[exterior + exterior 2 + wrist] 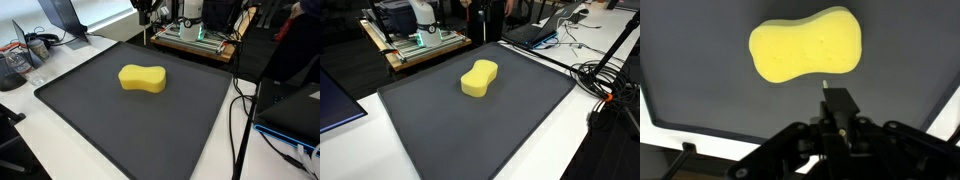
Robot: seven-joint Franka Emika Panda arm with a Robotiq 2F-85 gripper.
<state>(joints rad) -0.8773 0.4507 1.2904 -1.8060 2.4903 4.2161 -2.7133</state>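
Note:
A yellow peanut-shaped sponge (142,78) lies flat on a large dark grey mat (90,110), and it shows in both exterior views (479,78). In the wrist view the sponge (805,47) lies just beyond the fingertips of my gripper (837,97), which is high above the mat. The fingers are nearly shut, holding a thin pale stick. In an exterior view the gripper (145,11) hangs at the top edge, behind the far side of the mat, apart from the sponge.
The mat (440,130) lies on a white table. A wooden stand with equipment (195,35) is behind the mat. Cables (605,85) and a laptop (545,28) lie at one side. Headphones and a glass (20,62) sit at the other side.

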